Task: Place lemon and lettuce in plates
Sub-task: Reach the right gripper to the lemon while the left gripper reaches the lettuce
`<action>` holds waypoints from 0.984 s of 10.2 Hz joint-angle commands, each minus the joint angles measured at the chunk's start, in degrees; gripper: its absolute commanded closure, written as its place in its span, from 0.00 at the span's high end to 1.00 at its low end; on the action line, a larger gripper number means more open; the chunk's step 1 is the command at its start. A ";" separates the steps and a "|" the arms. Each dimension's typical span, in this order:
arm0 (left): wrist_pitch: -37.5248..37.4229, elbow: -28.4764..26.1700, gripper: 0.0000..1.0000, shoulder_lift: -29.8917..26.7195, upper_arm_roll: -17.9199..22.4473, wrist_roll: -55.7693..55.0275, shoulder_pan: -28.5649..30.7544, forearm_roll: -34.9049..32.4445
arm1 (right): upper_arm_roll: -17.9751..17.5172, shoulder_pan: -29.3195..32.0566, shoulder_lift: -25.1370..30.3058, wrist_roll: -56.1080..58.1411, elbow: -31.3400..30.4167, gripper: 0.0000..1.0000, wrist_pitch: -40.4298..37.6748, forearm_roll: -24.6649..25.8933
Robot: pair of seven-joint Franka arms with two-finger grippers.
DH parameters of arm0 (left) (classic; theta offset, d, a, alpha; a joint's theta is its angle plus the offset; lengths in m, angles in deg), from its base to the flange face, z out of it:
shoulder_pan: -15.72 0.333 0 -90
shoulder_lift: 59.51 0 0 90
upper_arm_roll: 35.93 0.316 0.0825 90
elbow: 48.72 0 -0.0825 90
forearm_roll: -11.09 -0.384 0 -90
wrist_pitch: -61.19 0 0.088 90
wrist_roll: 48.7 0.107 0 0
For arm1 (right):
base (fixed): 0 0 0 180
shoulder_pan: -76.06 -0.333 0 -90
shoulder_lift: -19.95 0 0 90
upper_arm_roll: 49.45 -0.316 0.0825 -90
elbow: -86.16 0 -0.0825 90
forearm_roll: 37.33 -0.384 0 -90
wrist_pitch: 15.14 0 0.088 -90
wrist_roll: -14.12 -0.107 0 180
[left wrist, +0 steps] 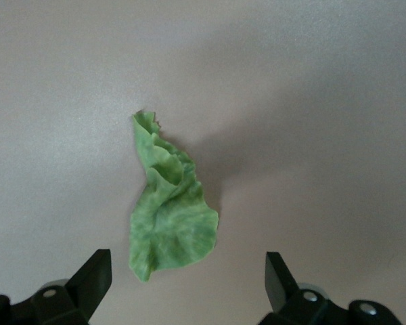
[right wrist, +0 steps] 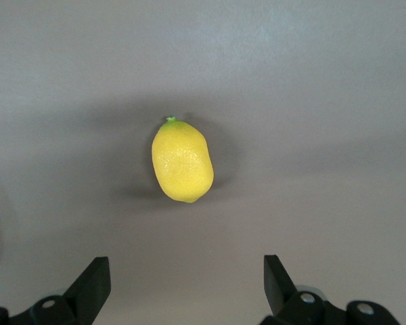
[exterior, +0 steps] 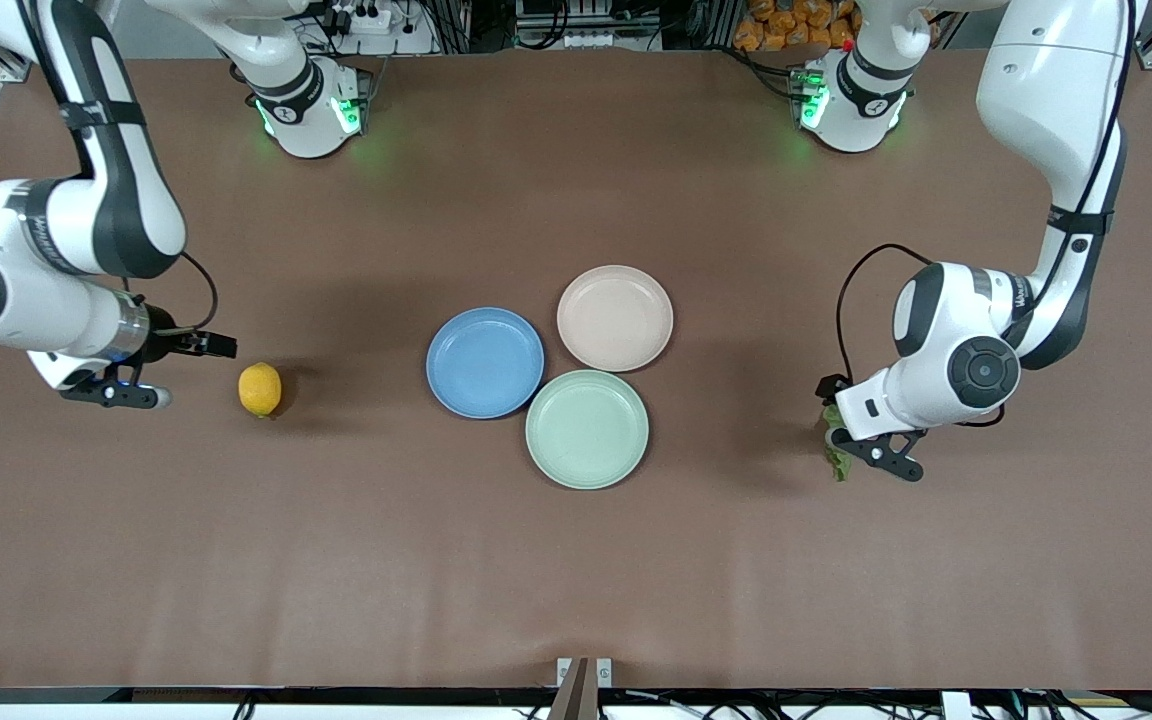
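Your right gripper (right wrist: pixel 183 288) is hanging spread beside one lemon (exterior: pixel 260 389); your left gripper (left wrist: pixel 186 288) is hovering spread over one lettuce (left wrist: pixel 168 206); three plates between, blue plate (exterior: pixel 485 362), pink plate (exterior: pixel 615 318), mint plate (exterior: pixel 587 429).

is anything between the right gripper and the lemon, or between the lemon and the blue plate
Nothing visible. The right gripper, jaws open, faces the small oval yellow lemon across bare brown table, and only bare table separates the lemon from the round blue plate.

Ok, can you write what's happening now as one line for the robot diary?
left gripper: open over lettuce | right gripper: open, near lemon | blue plate, pinkish plate: empty
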 commanded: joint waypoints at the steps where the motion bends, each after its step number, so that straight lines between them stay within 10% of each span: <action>1: 1.78 1.56 1.00 1.93 -0.12 1.40 0.26 -1.07 | -0.48 0.26 0.56 -1.38 -4.93 1.00 6.35 -0.86; 10: 6.43 2.26 1.00 7.30 0.23 2.01 0.97 0.60 | -0.48 -1.06 -7.52 -3.23 -7.31 1.00 18.48 -0.86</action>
